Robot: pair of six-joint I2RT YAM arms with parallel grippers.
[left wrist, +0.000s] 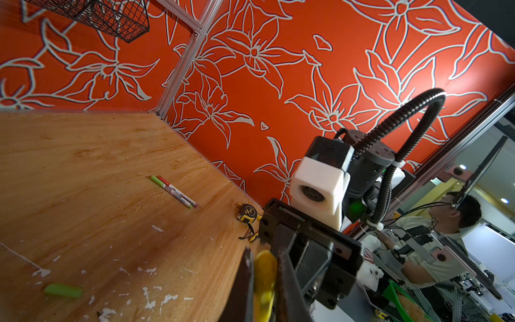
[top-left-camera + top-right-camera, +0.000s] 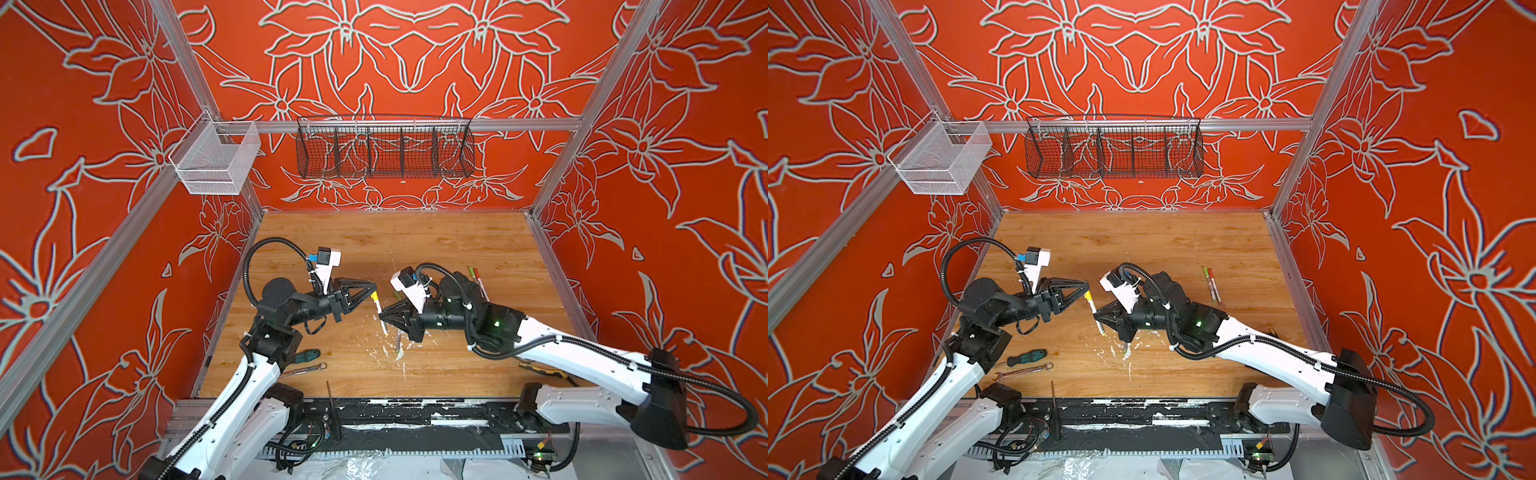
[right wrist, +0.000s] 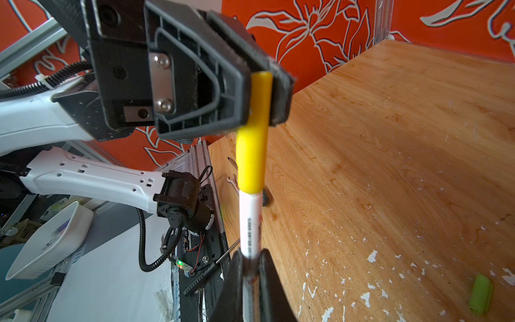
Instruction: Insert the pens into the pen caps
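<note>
Above the table [image 2: 457, 249], your left gripper [image 2: 373, 290] is clamped on the yellow cap [image 3: 252, 156] and your right gripper [image 2: 384, 319] on the pen [image 3: 250, 223] barrel; both share one axis, cap towards the left, so push them together along it

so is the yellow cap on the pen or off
On: the yellow cap covers the end of the white pen with no gap or tip showing between them. Fully clicked home, cannot tell.

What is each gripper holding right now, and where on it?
The left gripper clamps the yellow cap at its end away from the pen; the right gripper clamps the pen by its white barrel.
</note>
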